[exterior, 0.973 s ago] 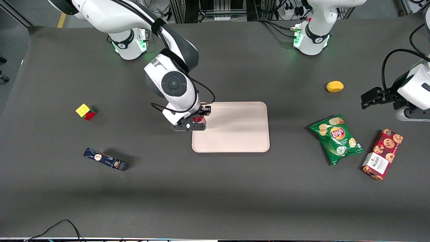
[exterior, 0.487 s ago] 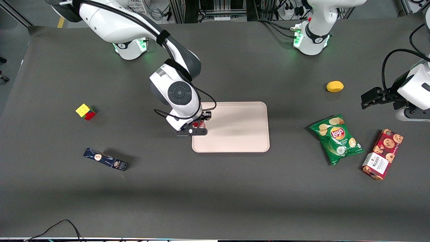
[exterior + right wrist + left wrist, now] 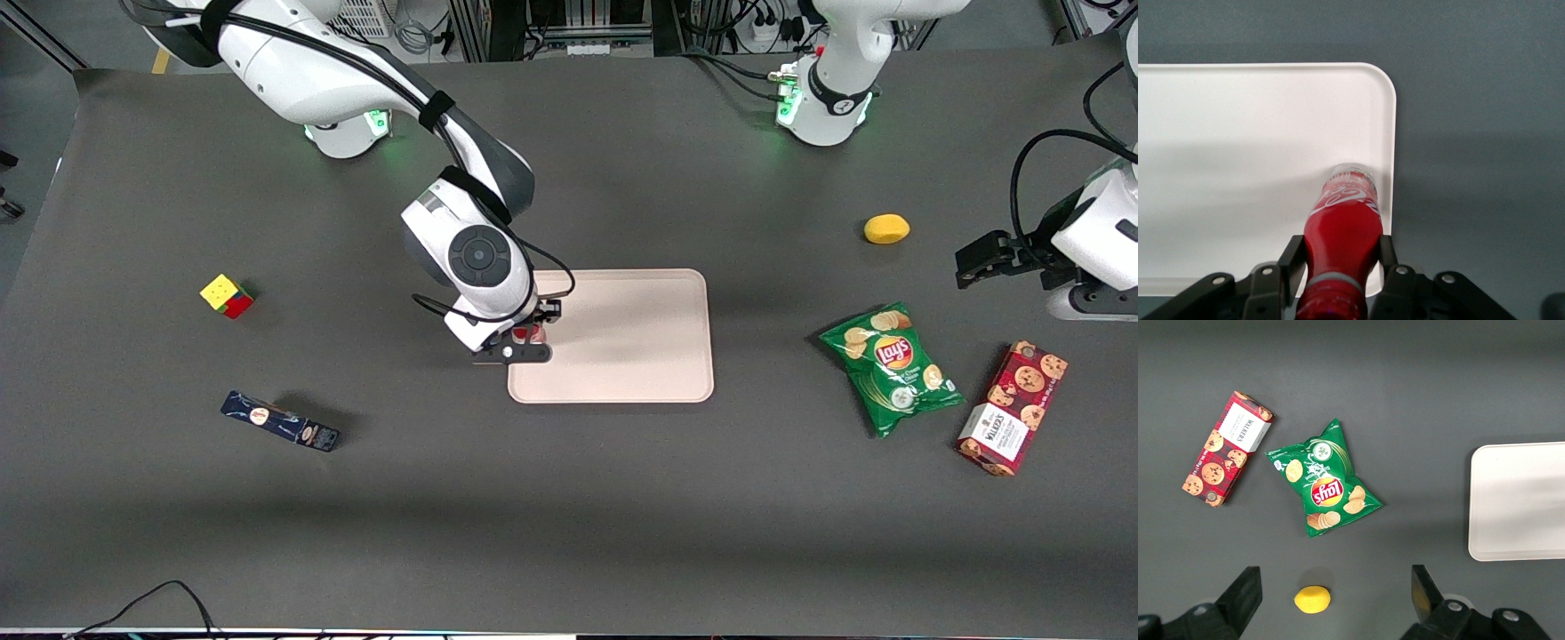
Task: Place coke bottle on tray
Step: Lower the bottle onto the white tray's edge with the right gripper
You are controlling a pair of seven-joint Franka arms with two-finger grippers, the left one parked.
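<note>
Seen from the right wrist, the coke bottle (image 3: 1341,247) runs lengthwise straight out from between the fingers (image 3: 1291,263), its silvery base pointing away from the gripper (image 3: 1338,267) toward the tray (image 3: 1238,153) and its neck back toward the wrist. It is glossy red with white script, and the fingers are clamped on its sides, holding it over the tray's edge strip near a rounded corner. From the front only a red sliver of the bottle (image 3: 524,334) shows under the gripper (image 3: 514,350); its cap is cut off.
</note>
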